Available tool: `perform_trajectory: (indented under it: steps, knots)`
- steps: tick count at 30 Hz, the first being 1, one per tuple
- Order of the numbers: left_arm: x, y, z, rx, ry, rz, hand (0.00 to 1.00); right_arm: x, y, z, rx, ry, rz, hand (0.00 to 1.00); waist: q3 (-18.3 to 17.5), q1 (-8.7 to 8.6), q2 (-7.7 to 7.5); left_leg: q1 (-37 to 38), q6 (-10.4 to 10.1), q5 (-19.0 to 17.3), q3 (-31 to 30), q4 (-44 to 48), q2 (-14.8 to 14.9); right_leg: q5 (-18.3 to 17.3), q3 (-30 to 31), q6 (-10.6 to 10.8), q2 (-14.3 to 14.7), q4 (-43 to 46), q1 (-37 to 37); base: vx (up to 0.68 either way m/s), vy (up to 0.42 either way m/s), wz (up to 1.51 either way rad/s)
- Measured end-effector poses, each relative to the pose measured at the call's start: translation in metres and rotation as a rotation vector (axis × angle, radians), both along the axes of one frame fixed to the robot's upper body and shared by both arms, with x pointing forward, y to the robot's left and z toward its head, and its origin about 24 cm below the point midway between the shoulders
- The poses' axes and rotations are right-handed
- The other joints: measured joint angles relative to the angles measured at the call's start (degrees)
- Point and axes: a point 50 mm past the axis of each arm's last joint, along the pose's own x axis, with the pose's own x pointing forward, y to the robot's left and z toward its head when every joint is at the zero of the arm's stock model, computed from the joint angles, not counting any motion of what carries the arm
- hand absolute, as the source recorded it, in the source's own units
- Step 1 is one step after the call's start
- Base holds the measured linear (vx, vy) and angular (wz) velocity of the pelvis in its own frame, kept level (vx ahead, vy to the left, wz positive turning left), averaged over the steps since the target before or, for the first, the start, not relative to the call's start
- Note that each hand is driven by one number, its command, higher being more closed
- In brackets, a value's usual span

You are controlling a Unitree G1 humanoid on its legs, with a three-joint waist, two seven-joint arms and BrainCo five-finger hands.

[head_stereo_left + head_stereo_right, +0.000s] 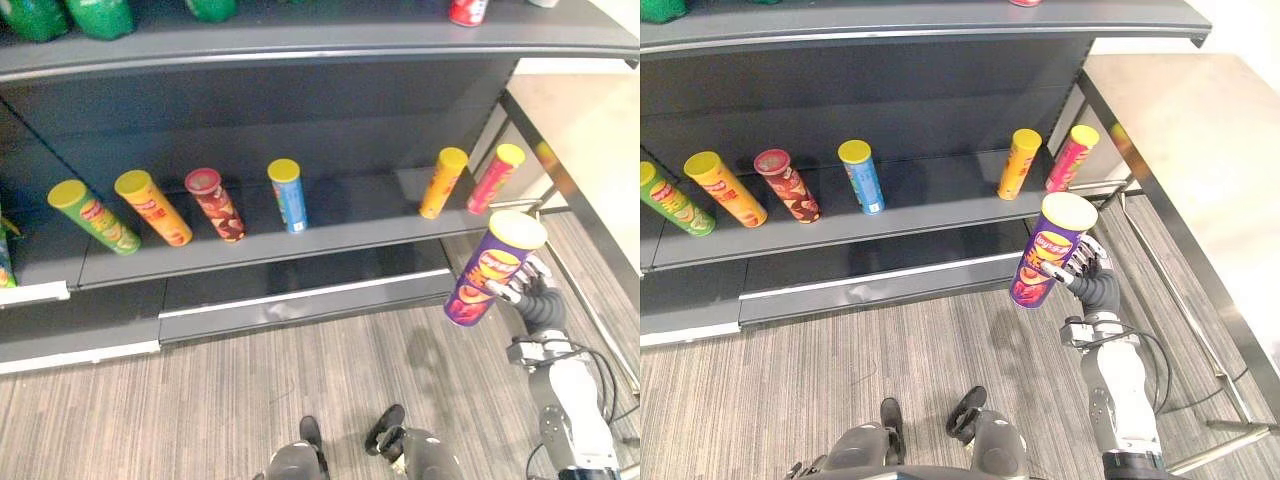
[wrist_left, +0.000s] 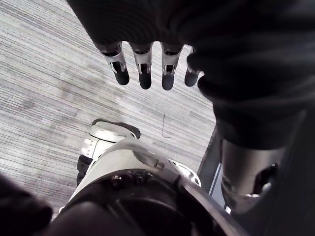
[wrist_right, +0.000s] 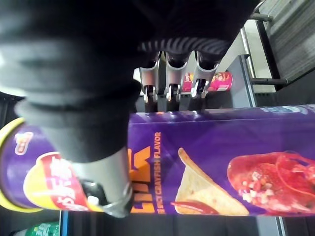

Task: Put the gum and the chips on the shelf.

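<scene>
A purple chips can (image 1: 490, 268) with a pale yellow lid is held upright in front of the shelf's right end, above the floor. My right hand (image 1: 533, 285) is shut on it, fingers and thumb (image 3: 103, 182) wrapped round the tube (image 3: 206, 162). Several chips cans stand on the dark shelf board (image 1: 350, 215): green (image 1: 95, 217), orange (image 1: 153, 207), dark red (image 1: 214, 204), blue (image 1: 288, 195), orange (image 1: 443, 182) and pink (image 1: 495, 178). My left hand (image 2: 147, 66) hangs over the carpet with relaxed fingers, holding nothing.
An upper shelf (image 1: 300, 40) carries green bottles (image 1: 70, 17) and a red can (image 1: 467, 11). A metal frame (image 1: 560, 185) runs down the right side. A lower shelf edge (image 1: 300, 295) juts out below. Grey striped carpet (image 1: 220, 400) lies in front.
</scene>
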Motion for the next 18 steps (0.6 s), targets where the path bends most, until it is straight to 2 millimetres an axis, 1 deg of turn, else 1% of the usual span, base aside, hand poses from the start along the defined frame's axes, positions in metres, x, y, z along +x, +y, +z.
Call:
perform_trajectory:
  steps: [1, 2, 3, 4, 5, 6, 7, 8, 9, 10, 11, 13, 14, 15, 18]
  knots:
    - [0.000, -0.002, -0.001, -0.006, 0.011, -0.011, 0.00, -0.002, -0.001, -0.003, 0.005, 0.006, -0.008, 1.00, 0.16, -0.39, 0.94, 0.34, 0.19, -0.10, -2.01, -0.03, 0.03, 0.74, 5.85, 0.62, -0.25, 3.76, -0.69, 0.04, 0.115, 0.66]
    - [-0.001, -0.003, -0.001, -0.010, 0.017, -0.025, 0.00, -0.005, -0.002, -0.005, 0.007, 0.014, -0.014, 1.00, 0.15, -0.79, 1.11, 0.36, 0.22, -0.09, -3.47, 0.03, -0.09, 0.95, 9.84, 0.89, -0.06, 5.34, -0.96, 0.05, 0.111, 1.11]
    - [0.001, 0.003, 0.000, 0.006, 0.018, -0.043, 0.00, -0.010, -0.003, -0.011, 0.012, 0.033, -0.025, 1.00, 0.15, -1.53, 0.99, 0.25, 0.43, 0.05, -6.84, 0.16, -0.58, 1.00, 17.22, 0.94, 0.75, 8.01, -1.41, 0.08, 0.052, 1.42]
    - [0.002, 0.005, 0.000, 0.008, 0.027, -0.058, 0.00, -0.016, -0.004, -0.017, 0.026, 0.052, -0.049, 1.00, 0.11, -2.01, 0.95, 0.17, 1.00, 0.44, -10.36, 0.15, -0.97, 1.00, 23.18, 0.92, 1.68, 9.85, -1.40, 0.08, 0.012, 1.46]
    - [0.003, 0.006, 0.000, 0.009, 0.030, -0.063, 0.00, -0.019, -0.005, -0.019, 0.034, 0.058, -0.065, 1.00, 0.10, -2.07, 0.93, 0.26, 1.08, 0.56, -12.03, 0.15, -1.20, 0.99, 25.65, 0.91, 2.11, 10.70, -1.41, 0.12, -0.042, 1.47]
    - [0.006, 0.008, 0.000, 0.013, 0.035, -0.080, 0.00, -0.024, -0.007, -0.023, 0.055, 0.064, -0.099, 1.00, 0.07, -2.31, 0.92, 0.11, 1.05, 1.00, -15.18, 0.04, -1.61, 0.95, 29.77, 0.91, 2.92, 11.83, -1.37, 0.13, -0.065, 1.17]
    - [0.006, 0.008, 0.000, 0.014, 0.044, -0.093, 0.00, -0.025, -0.007, -0.025, 0.069, 0.067, -0.120, 1.00, 0.03, -2.11, 0.85, 0.08, 0.90, 1.58, -16.57, -0.29, -1.67, 0.81, 31.25, 0.88, 3.43, 11.81, -1.12, 0.14, -0.067, 1.11]
    - [0.005, 0.008, 0.000, 0.013, 0.051, -0.102, 0.00, -0.025, -0.007, -0.025, 0.079, 0.064, -0.131, 1.00, -0.05, -1.52, 0.88, 0.21, 0.92, 2.70, -17.44, -0.93, -1.59, 0.40, 31.40, 1.30, 3.66, 10.48, -0.01, 0.11, -0.080, 0.69]
    - [0.006, 0.008, 0.000, 0.012, 0.050, -0.104, 0.00, -0.024, -0.006, -0.024, 0.082, 0.055, -0.134, 1.00, -0.14, -0.90, 0.75, 0.08, 0.79, 3.29, -17.97, -1.08, -1.68, -0.55, 31.29, 2.15, 3.69, 7.90, 1.61, 0.10, -0.091, 0.38]
    - [0.006, 0.008, 0.000, 0.012, 0.049, -0.106, 0.00, -0.020, -0.006, -0.021, 0.084, 0.040, -0.129, 1.00, -0.26, 0.22, 0.56, 0.01, 0.64, 3.40, -17.88, -1.07, -1.81, -1.38, 31.27, 2.91, 3.84, 4.15, 3.65, 0.10, -0.111, 0.10]
    - [0.006, 0.007, 0.000, 0.009, 0.045, -0.102, 0.00, -0.013, -0.004, -0.016, 0.090, 0.016, -0.120, 1.00, -0.26, 0.67, 0.61, -0.06, 0.50, 3.49, -17.39, -1.05, -1.77, -1.59, 31.17, 3.25, 4.14, 0.46, 5.49, 0.06, -0.089, -0.12]
    - [0.008, 0.004, 0.000, 0.006, 0.032, -0.092, 0.00, -0.004, -0.002, -0.008, 0.096, -0.021, -0.107, 1.00, -0.32, 0.76, 0.89, -0.17, 0.15, 3.71, -16.85, -1.15, -1.48, -1.67, 31.11, 3.38, 4.63, -3.43, 7.10, 0.01, -0.082, -0.20]
    - [0.008, 0.003, 0.000, 0.005, 0.028, -0.090, 0.00, -0.003, -0.002, -0.007, 0.097, -0.027, -0.107, 1.00, -0.38, 0.69, 1.00, -0.16, 0.05, 3.77, -16.79, -1.22, -1.38, -1.79, 30.98, 3.60, 4.75, -4.33, 7.59, -0.01, -0.105, -0.14]
    - [0.009, 0.002, 0.000, 0.007, 0.028, -0.089, 0.00, -0.003, -0.004, -0.006, 0.096, -0.031, -0.112, 1.00, -0.88, 0.67, 1.13, -0.17, -0.37, 4.03, -16.77, -1.69, -1.31, -2.25, 30.74, 4.34, 4.82, -5.78, 8.11, -0.02, -0.141, -0.01]
    - [0.009, 0.001, 0.000, 0.014, 0.029, -0.082, 0.00, -0.006, -0.007, -0.008, 0.095, -0.024, -0.127, 1.00, -1.41, 0.72, 1.94, -0.25, -1.70, 5.16, -16.81, -3.15, -0.44, -2.66, 30.37, 4.98, 5.69, -8.40, 8.65, -0.06, -0.135, -0.07]
